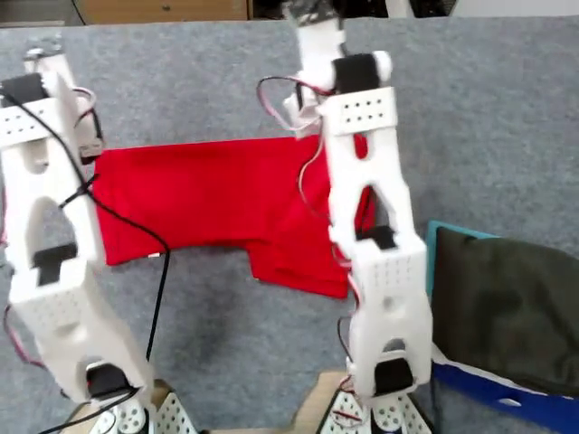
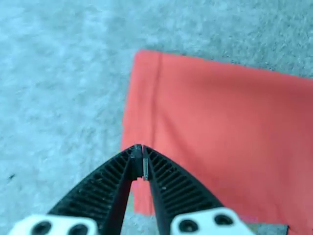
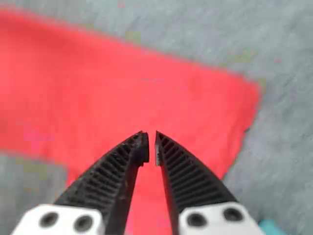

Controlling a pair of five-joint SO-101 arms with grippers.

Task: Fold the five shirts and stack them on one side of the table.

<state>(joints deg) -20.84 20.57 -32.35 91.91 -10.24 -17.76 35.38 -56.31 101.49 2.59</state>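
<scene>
A red shirt (image 1: 208, 199) lies spread across the middle of the grey table (image 1: 498, 108), with one flap hanging toward the front. My left arm (image 1: 45, 226) stands at its left edge. In the left wrist view my left gripper (image 2: 140, 161) is shut with nothing in it, just above the shirt's hemmed edge (image 2: 146, 112). My right arm (image 1: 371, 181) rises over the shirt's right part. My right gripper (image 3: 151, 147) hovers over the red cloth (image 3: 98, 83) near its corner, with a narrow gap between its tips and nothing held.
At the right edge sits a pile with a dark olive shirt (image 1: 507, 307) on top, a teal one (image 1: 452, 233) and a blue one (image 1: 507, 398) showing beneath. Black cables (image 1: 158, 271) trail over the red shirt's left part.
</scene>
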